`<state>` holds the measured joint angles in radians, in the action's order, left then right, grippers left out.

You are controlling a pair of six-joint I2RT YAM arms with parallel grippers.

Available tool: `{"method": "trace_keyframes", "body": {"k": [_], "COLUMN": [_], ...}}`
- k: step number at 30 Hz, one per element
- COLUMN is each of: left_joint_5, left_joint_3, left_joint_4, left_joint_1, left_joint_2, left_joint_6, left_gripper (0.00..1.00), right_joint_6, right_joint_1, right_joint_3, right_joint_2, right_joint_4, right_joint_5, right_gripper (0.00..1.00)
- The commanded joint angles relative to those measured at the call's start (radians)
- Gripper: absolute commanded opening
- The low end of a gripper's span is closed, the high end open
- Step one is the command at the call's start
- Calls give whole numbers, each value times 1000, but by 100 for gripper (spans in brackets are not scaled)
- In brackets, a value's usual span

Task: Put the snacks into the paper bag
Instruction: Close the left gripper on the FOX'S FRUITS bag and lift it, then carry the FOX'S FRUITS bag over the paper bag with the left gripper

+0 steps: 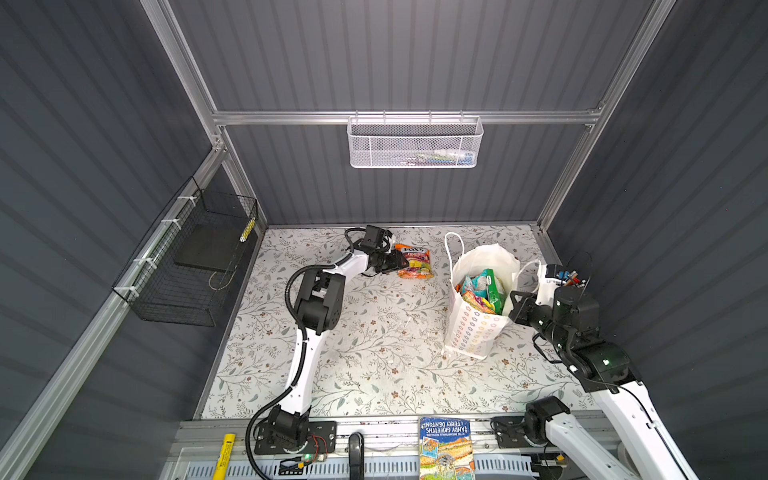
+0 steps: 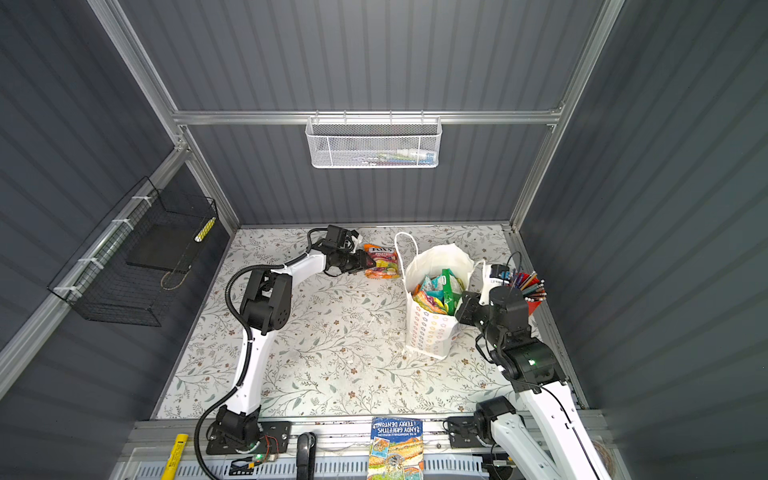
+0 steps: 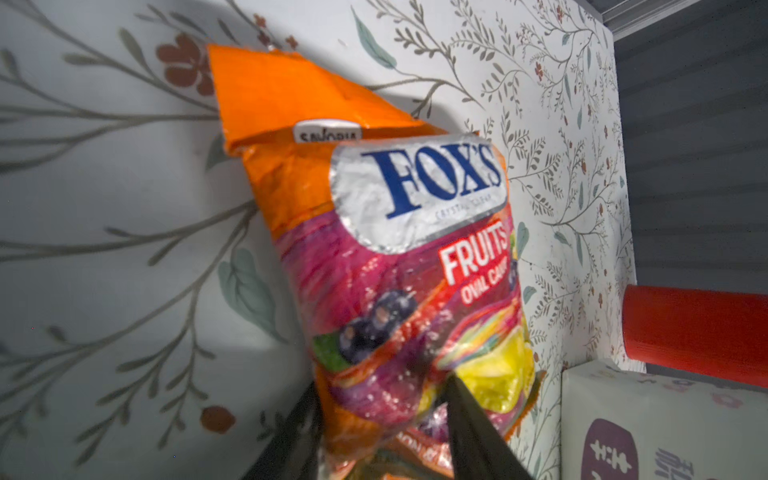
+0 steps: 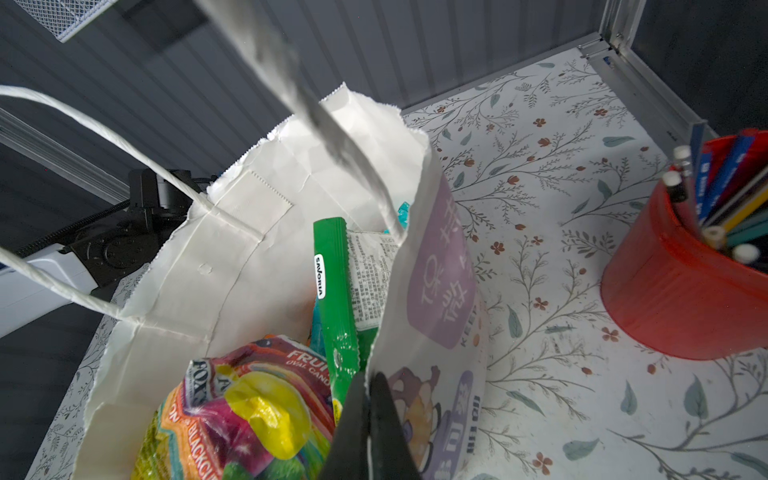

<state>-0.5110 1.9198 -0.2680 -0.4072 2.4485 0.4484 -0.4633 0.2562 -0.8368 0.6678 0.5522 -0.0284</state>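
Nearest the lens in both top views, at the lower edge of the frame, lies an illustrated paperback book (image 1: pixel 445 449) (image 2: pixel 395 449), just below the floral-papered bench (image 1: pixel 374 353) (image 2: pixel 332 353). In the upper middle of the bench, the left pincer (image 1: pixel 401 262) (image 2: pixel 368 262) meets an orange-pink glossy FOX'S packet (image 1: pixel 415 262) (image 2: pixel 384 262) from the packet's left side. Right of centre stands the white paper bag (image 1: pixel 469 332) (image 2: pixel 428 332) with cord handles and a pastel ring print. It is upright and open, with several bright snacks (image 1: pixel 482 291) (image 2: pixel 436 291) already inside. The right pincer (image 1: pixel 515 299) (image 2: pixel 461 305) is at the bag's right rim, and a red pencil cup (image 2: pixel 534 305) stands just beyond that arm.

Left wrist view: the left pincer (image 3: pixel 382 382) has its two black fingers (image 3: pixel 473 432) on either side of the lower end of the FOX'S packet (image 3: pixel 395 249), still about half open and closing. The paper bag (image 3: pixel 665 415) and the pencil cup (image 3: pixel 685 328) show beyond it.

Right wrist view: the right pincer (image 4: pixel 369 390) is pinched tight on the near wall of the paper bag (image 4: pixel 249 232) at its rim. Inside lie a green strip packet (image 4: pixel 336 299) and a second FOX'S packet (image 4: pixel 249 407). The pencil cup (image 4: pixel 673 299) stands apart from the bag on the bench (image 4: pixel 540 291).
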Motion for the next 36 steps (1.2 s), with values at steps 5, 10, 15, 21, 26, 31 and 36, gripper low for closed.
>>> {"method": "trace_keyframes", "body": {"k": [5, 10, 15, 21, 26, 31, 36], "left_joint_5": [-65, -132, -146, -113, -60, 43, 161], "left_joint_3": [-1, -80, -162, -288, -389, -475, -523], "left_joint_4": [50, 224, 315, 326, 306, 234, 134], "left_joint_1": [-7, -6, -7, -7, -8, -20, -67], "left_joint_2": [33, -39, -149, -339, -503, -680, -856], "left_joint_6": [108, 225, 270, 238, 194, 122, 44], "left_gripper": [9, 0, 0, 0, 0, 0, 0], "right_joint_6": [12, 14, 16, 16, 18, 18, 20], "right_joint_1": [5, 5, 5, 5, 5, 4, 5], "right_joint_3": [8, 7, 7, 5, 5, 6, 4], "right_joint_2": [-5, -8, -12, -16, -16, -14, -19], "right_joint_4": [-53, -53, -51, -48, -49, -50, -46], "right_joint_5": [7, 6, 1, 7, 6, 6, 3], "right_gripper": [0, 0, 0, 0, 0, 0, 0]}}
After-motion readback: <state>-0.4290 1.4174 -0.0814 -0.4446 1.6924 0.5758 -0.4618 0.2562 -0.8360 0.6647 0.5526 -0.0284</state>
